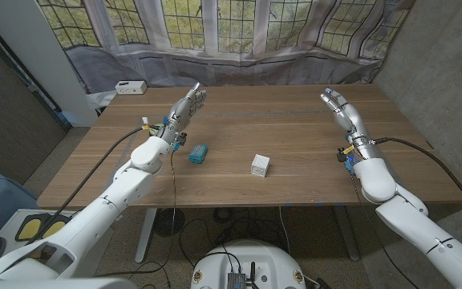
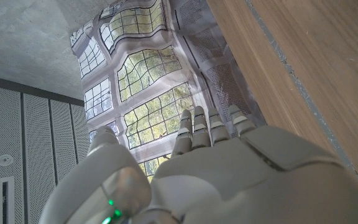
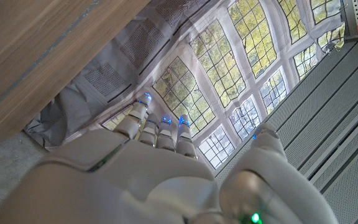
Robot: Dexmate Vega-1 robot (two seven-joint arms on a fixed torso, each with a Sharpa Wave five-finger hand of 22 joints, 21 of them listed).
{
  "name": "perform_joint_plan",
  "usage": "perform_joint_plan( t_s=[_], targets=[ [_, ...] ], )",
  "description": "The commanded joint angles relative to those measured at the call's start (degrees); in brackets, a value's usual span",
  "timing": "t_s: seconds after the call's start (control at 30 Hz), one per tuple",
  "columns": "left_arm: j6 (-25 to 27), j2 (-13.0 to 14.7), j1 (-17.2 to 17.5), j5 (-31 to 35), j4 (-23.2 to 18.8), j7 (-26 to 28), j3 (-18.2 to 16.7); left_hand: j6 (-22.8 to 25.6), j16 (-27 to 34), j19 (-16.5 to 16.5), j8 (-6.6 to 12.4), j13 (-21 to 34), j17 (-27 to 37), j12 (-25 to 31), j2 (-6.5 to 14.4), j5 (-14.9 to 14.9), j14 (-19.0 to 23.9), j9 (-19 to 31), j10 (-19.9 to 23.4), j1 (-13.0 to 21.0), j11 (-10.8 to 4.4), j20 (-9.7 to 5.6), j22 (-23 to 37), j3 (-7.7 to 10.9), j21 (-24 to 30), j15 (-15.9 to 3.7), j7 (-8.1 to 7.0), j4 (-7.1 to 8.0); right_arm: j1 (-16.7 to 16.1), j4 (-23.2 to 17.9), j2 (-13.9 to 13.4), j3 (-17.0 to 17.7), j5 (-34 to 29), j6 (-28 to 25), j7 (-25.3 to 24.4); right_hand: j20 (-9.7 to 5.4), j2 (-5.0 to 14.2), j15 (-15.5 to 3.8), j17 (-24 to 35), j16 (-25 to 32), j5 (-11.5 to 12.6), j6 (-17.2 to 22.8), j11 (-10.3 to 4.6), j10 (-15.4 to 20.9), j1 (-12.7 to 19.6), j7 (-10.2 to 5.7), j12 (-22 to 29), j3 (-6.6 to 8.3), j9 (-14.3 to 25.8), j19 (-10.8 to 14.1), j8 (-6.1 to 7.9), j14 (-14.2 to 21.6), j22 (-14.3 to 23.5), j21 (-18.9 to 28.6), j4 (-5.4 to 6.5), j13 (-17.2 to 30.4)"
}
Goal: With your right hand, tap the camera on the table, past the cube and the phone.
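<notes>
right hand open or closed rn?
Open. The right hand hangs above the table with fingers extended and apart, holding nothing; the right wrist view shows its fingers straight too.

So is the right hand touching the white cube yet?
Apart. The head view shows bare table between the right hand, raised near the far right edge, and the white cube.

Right hand sits over the table's right far part, fingers apart, holding nothing. Bare wood lies around and ahead of it, out to the far edge. Obstacles are few: white cube mid-table toward the near side, teal object left of it, both well apart from the right hand. Wide gap between cube and right arm. Left hand and forearm occupy the left-centre strip. White box at far left corner.
</notes>
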Motion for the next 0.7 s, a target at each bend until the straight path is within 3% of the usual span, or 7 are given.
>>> perform_joint_plan(
  t_s=[0.03,0.7],
  targets=[
    [-0.8,-0.2,0.1,-0.1,0.1,-0.3,-0.1,-0.3,-0.1,0.1,-0.06,0.3,0.2,-0.2,0.4,-0.1,0.5,0.1,0.4,0.1,0.1,0.46,0.1,0.26,-0.1,0.04,0.02,-0.14,5.9,6.2,2.3,-3.3,8.2,4.5,5.4,0.06,-0.01,0.31,0.1,0.2,-0.1,0.5,0.19,0.9,0.5,0.0,0.5,0.19,0.0,0.8,-0.01,0.3,0.0,0.3,-0.26,0.1],
    [-0.8,0.2,-2.6,-2.3,2.2,-5.5,0.3,-0.8,-0.1,0.1,-0.16,0.3,0.2,-0.2,0.4,-0.1,0.4,0.1,0.3,0.1,0.04,0.44,0.1,0.32,-0.1,0.0,-0.09,-0.19,15.0,16.5,6.8,-7.4,21.3,10.3,16.4,0.21,-0.61,0.93,0.2,0.2,-0.2,0.2,0.37,1.4,-0.2,0.21,0.3,-0.27,-0.1,1.1,-0.44,0.9,0.0,0.0,0.01,0.1]
  ],
)
